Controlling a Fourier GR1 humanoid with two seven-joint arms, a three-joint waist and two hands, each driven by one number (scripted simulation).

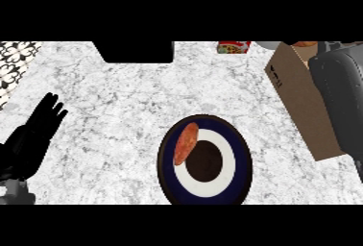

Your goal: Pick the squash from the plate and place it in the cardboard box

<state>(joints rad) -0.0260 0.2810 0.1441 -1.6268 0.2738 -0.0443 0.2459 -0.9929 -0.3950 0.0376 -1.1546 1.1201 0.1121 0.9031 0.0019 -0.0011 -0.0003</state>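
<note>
The squash [187, 143] lies on the left side of the dark-rimmed plate [239, 168] at the frame's lower centre, touched by neither hand. The cardboard box [301, 101] stands at the upper right, partly under the right forearm [340, 96], whose hand is out of view. The left hand [32, 137] rests at the left edge, fingers straight and holding nothing.

One cam only, head view: looks steeply down on the counter [120, 96], fairly near, w/ the plate [245, 161] low-centre, its lower rim at the btm edge. Left of plate, left hand [32, 137] enters from below. Right of plate, cardboard box [305, 101] and grey right forearm [344, 96], close to lens.
</note>
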